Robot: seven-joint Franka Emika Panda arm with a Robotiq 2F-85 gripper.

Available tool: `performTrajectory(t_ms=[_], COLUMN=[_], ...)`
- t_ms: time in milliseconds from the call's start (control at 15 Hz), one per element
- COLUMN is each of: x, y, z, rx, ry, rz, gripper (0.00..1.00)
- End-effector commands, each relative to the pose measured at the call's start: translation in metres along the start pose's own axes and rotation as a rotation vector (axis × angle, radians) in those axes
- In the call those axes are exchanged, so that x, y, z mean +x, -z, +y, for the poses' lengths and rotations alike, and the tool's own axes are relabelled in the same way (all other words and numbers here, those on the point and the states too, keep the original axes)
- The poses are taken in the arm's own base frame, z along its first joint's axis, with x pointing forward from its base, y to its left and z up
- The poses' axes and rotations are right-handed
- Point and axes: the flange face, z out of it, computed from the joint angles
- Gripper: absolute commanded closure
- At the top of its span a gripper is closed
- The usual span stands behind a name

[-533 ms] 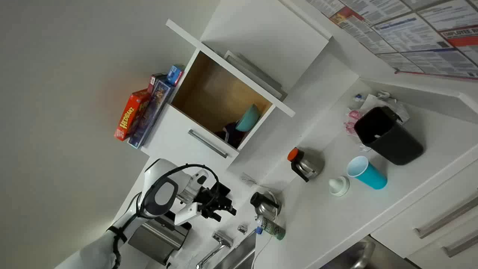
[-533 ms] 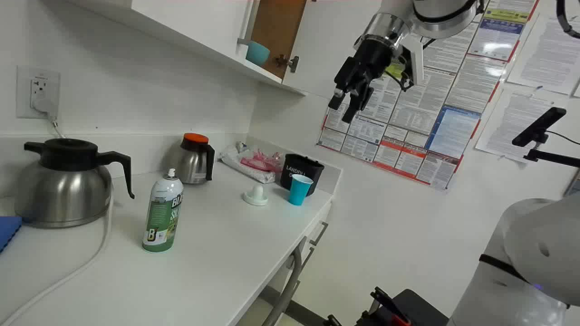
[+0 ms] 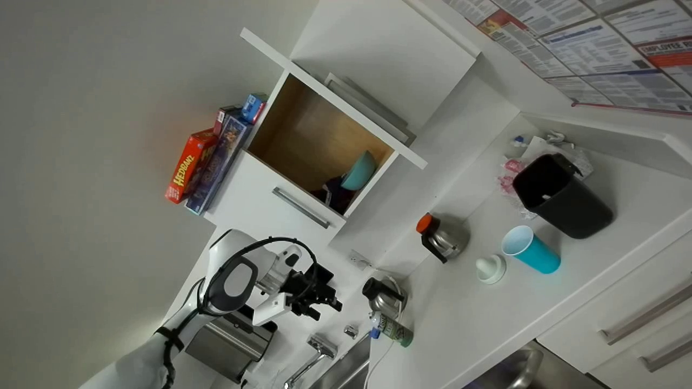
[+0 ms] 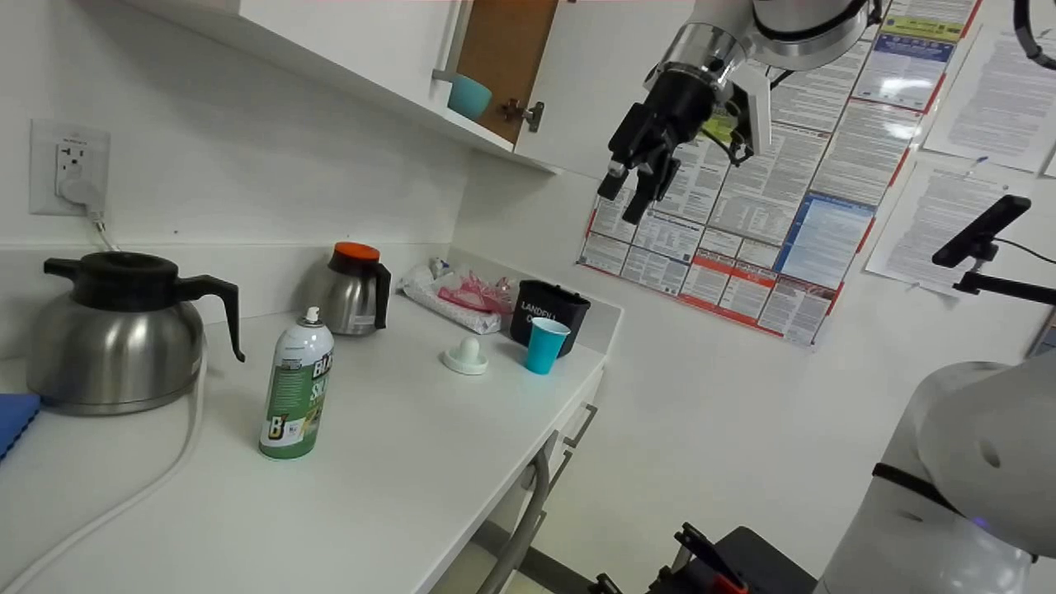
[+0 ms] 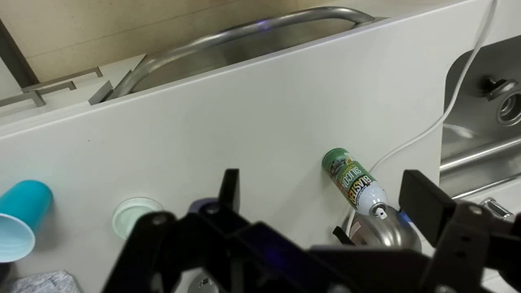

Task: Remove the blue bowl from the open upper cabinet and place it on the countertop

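At four o'clock inside the cabinet (image 3: 311, 127), in an exterior view, sits the bowl (image 3: 360, 171): likely light, stiff, slick, best pinched at its rim. The jaws gape wide, empty.

You have the bowl (image 3: 359, 170) inside the cabinet (image 3: 313, 124) above the counter (image 4: 396, 462); in an exterior view, the can (image 4: 298, 392) stands right of the nearer carafe (image 4: 124, 355), the cup (image 4: 545, 348) before the bin (image 4: 549, 303).
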Motion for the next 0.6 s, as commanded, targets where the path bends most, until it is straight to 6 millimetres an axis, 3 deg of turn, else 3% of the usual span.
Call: performTrajectory(t_ms=[0,267,533], x=[0.018,0.066,0.115], y=[0.002,0.015,0.052], z=[-0.002,0.0,0.004], rx=[-0.024,-0.039,-0.027], ry=[-0.027,-0.137,-0.284], rz=[0.066,0.281,0.476], gripper=[0.0,0.0,0.0])
